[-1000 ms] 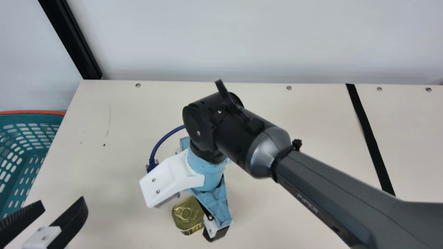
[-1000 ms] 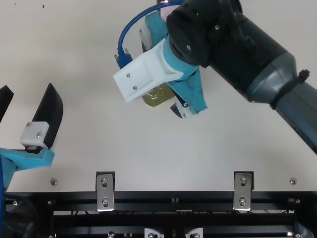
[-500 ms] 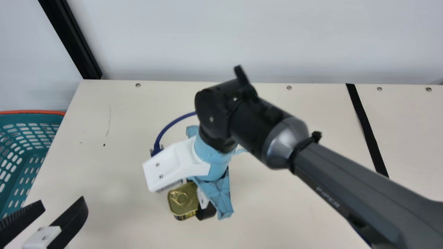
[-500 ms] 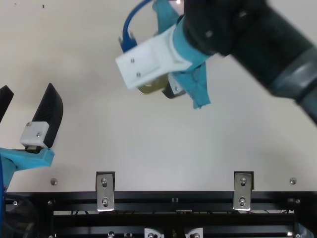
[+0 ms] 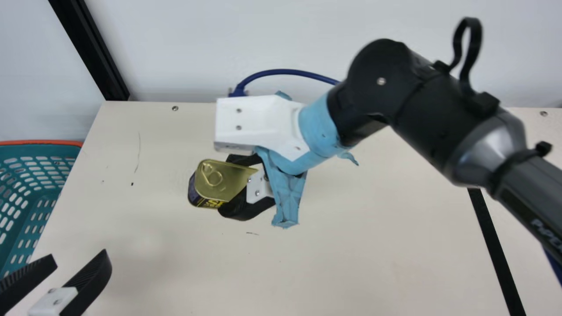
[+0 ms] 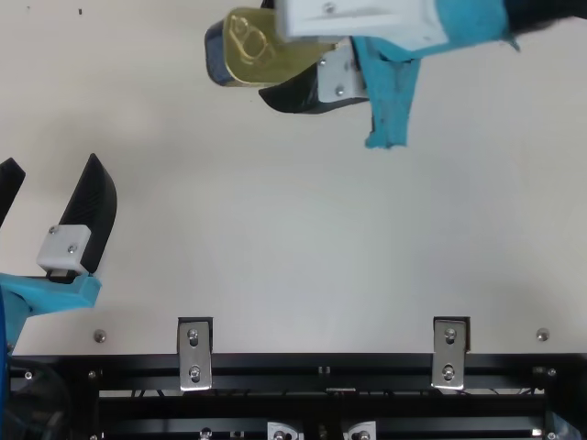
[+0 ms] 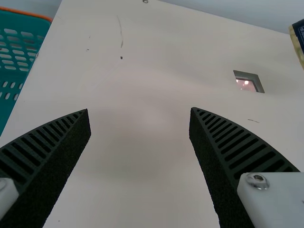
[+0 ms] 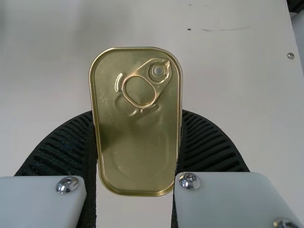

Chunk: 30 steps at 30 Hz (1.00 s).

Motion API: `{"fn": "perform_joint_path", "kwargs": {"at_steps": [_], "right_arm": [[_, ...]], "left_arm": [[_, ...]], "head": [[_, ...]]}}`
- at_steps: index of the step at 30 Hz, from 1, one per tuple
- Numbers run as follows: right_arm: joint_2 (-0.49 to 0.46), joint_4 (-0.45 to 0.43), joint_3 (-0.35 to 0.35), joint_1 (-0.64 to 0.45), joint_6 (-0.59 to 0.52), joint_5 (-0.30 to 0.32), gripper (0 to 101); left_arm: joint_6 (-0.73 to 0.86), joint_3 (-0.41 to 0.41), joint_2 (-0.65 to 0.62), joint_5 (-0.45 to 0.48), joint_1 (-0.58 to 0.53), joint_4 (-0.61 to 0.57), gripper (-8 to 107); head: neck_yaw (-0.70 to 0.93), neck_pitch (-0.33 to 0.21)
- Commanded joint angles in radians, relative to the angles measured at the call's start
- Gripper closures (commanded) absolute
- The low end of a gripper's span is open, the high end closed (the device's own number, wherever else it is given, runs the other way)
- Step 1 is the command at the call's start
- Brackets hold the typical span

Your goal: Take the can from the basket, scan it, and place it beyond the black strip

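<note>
In the main view my right gripper (image 5: 237,186) is shut on the can (image 5: 221,180), holding it with its gold ring-pull lid up, left of centre and above the table. The right wrist view has the can (image 8: 137,133) squeezed between both fingers of the right gripper (image 8: 137,114). At the main view's lower left my left gripper (image 5: 79,259) stands open with nothing between its fingers; the left wrist view shows the left gripper (image 7: 140,111) wide apart over bare table. The teal basket (image 5: 30,193) is at the left edge. The black strip (image 5: 491,245) crosses the table at the right.
A small square scanner window (image 7: 247,83) is set in the table in the left wrist view. A pale wall (image 5: 263,39) rises behind the table. Metal brackets (image 6: 194,353) line its near edge in the top view.
My right gripper has closed on the can, which was on the table between its fingers, and carried it up and toward the back wall. The left arm has stayed still.
</note>
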Motion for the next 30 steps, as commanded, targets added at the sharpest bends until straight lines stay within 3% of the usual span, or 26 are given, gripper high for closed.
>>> {"fn": "perform_joint_path", "kwargs": {"at_steps": [1, 8, 16, 22, 30], "right_arm": [[-0.024, 0.168, 0.111, -0.023, -0.061, -0.059, 101], [-0.077, 0.404, 0.273, -0.085, -0.231, -0.11, 101], [-0.091, 0.626, 0.411, -0.158, -0.417, -0.094, 101], [-0.078, 0.723, 0.473, -0.194, -0.518, -0.09, 101], [-0.045, 0.811, 0.498, -0.214, -0.597, -0.115, 101]], "left_arm": [[0.0, 0.0, 0.0, 0.0, 0.0, 0.0, 9], [0.0, 0.0, 0.0, 0.0, 0.0, 0.0, 9], [0.0, 0.0, 0.0, 0.0, 0.0, 0.0, 9], [0.0, 0.0, 0.0, 0.0, 0.0, 0.0, 9], [0.0, 0.0, 0.0, 0.0, 0.0, 0.0, 9]], "head": [[0.0, -0.005], [0.0, -0.005], [0.0, -0.005], [0.0, -0.005], [0.0, -0.005]]}}
